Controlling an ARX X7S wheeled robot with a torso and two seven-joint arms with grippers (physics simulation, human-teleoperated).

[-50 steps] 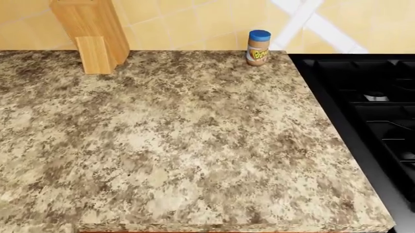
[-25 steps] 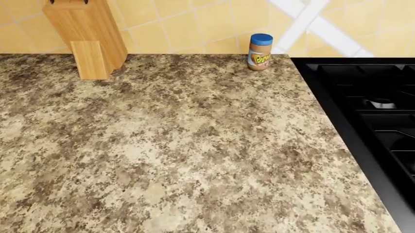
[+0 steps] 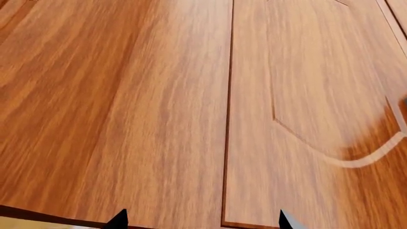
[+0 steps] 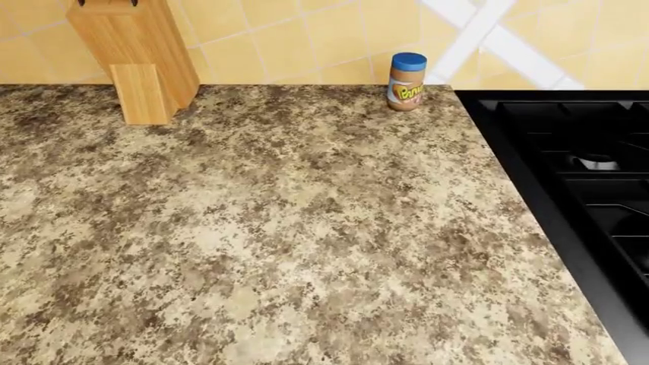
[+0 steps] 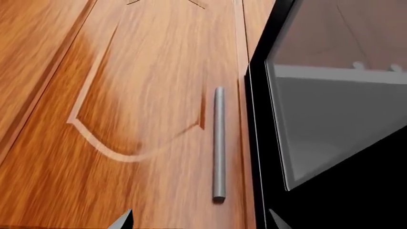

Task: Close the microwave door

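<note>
Wooden cabinet doors (image 3: 159,109) show in both wrist views; claws apart, empty.

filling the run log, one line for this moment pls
microwave: in right wrist view | arms: not in head view | counter: jar, knife block | stove right

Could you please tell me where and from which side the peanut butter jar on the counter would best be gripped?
Probably around its round body below the blue lid, coming level from the front: the peanut butter jar stands upright close against the tiled wall, so its back is shut off, while its front faces open counter.
</note>
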